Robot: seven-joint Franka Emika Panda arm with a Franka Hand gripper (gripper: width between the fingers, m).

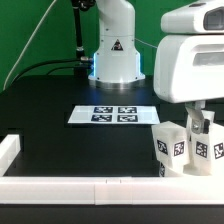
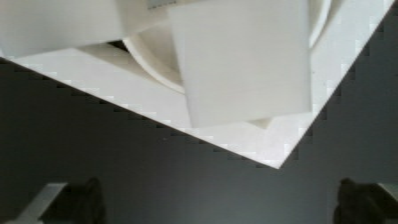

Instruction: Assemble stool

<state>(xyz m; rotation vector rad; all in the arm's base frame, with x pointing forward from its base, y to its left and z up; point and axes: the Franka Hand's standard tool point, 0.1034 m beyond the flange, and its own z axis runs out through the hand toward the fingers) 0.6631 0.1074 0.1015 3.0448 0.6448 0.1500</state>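
In the exterior view, white block legs with black-and-white tags stand close together at the front right, against the border bar. My gripper hangs right above them. In the wrist view, the round white seat lies in the corner of the border bars. A white leg block crosses in front of it. My gripper is open and empty. Its dark fingertips stand far apart, off the parts, over bare black table.
The marker board lies in the middle of the black table, in front of the robot base. Long white border bars run along the front and the exterior view's left; the front bar's other corner shows in the wrist view.
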